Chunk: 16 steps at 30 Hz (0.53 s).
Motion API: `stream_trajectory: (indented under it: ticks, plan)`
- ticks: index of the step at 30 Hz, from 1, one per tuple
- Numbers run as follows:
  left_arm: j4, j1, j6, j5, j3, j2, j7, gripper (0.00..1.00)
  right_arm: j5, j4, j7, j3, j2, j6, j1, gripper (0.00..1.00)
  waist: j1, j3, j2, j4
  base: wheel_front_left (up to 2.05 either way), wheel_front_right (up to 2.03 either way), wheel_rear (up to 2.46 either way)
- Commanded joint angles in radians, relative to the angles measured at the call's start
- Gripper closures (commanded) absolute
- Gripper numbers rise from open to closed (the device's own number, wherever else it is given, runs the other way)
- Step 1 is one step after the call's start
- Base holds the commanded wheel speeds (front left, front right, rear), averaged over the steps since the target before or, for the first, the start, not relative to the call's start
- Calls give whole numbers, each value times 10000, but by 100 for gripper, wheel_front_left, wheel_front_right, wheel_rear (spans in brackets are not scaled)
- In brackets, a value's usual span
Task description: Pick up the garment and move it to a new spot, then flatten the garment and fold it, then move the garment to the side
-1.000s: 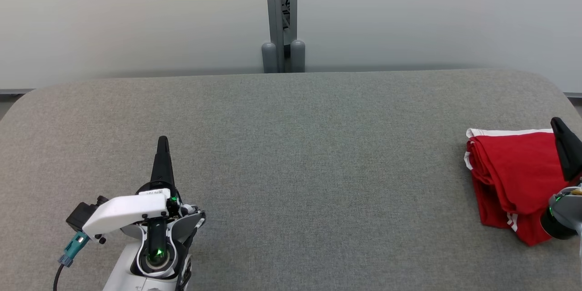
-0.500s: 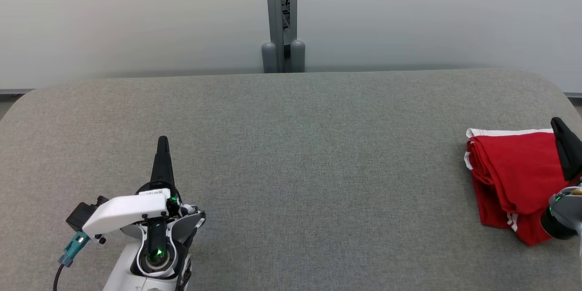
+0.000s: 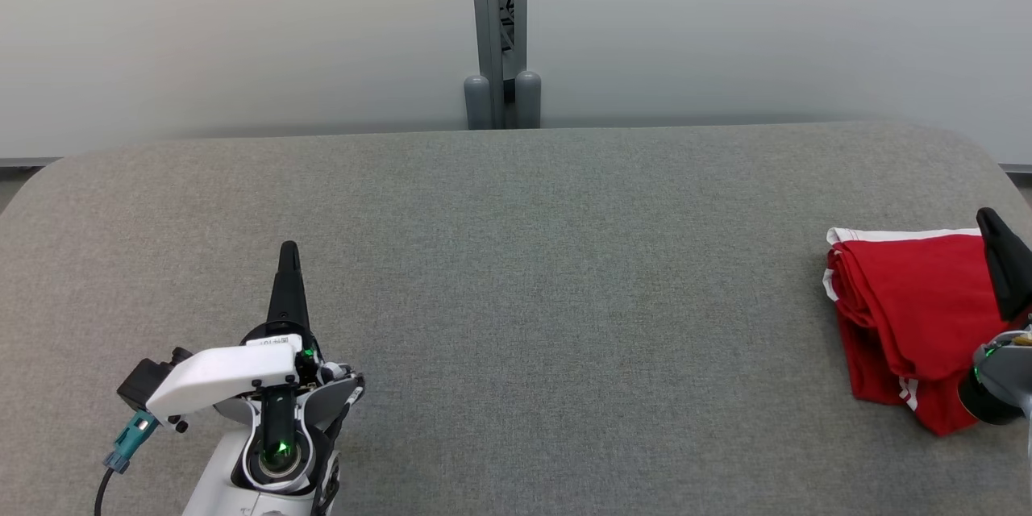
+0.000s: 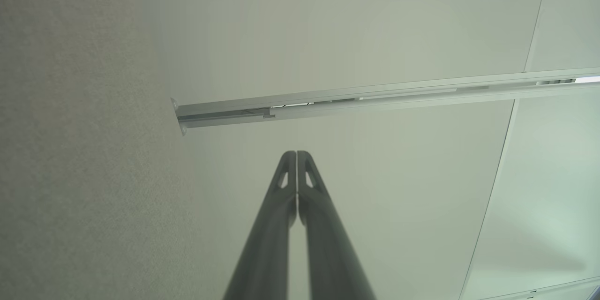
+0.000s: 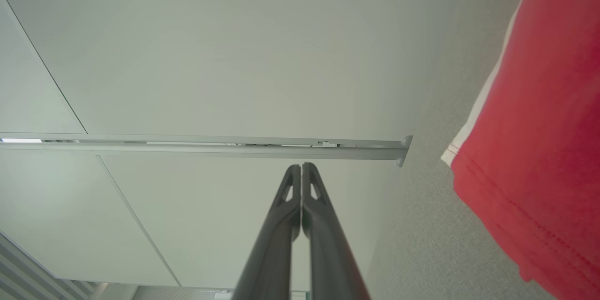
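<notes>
Grey felt-looking table (image 3: 516,322) with rounded corners takes up most of what we see. Nearest to us, at the lower left, the left gripper (image 3: 288,251) has its fingers pressed together on nothing and points away across the table. It's well apart from the cloth, so we reckon it's just parked out of the way.

At the lower right, the right gripper (image 3: 990,219) is pressed together and empty too. From its wrist camera the fingers (image 5: 323,234) run alongside the cloth, not pinching it. Whether they brush the top layer, we can't tell.

The garment (image 3: 911,298) is red with white trim, folded into a compact stack and lying flat at the table's right edge. That's pretty much "to the side", so our guess is that the fold and the last move are done or nearly so. It sits close to the edge, so a nudge could send it off.

Past the far edge there's a grey post (image 3: 498,16) in the middle, then plain pale wall (image 3: 242,32) panels
</notes>
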Motion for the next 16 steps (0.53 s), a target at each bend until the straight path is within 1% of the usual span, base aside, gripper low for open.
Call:
stream_trajectory:
  ticks: [1, 16]
  plan:
    - [-7, -110, -42, -23, 8, 26, -14, 100, 51, 9, -33, -25, -62, 22, -5, 100, 0, 0, 0, 0, 0, 0, 0]
    - [-8, -110, -43, -23, 9, 26, -14, 100, 60, 9, -29, -15, -66, 22, -2, 100, 0, 0, 0, 0, 0, 0, 0]
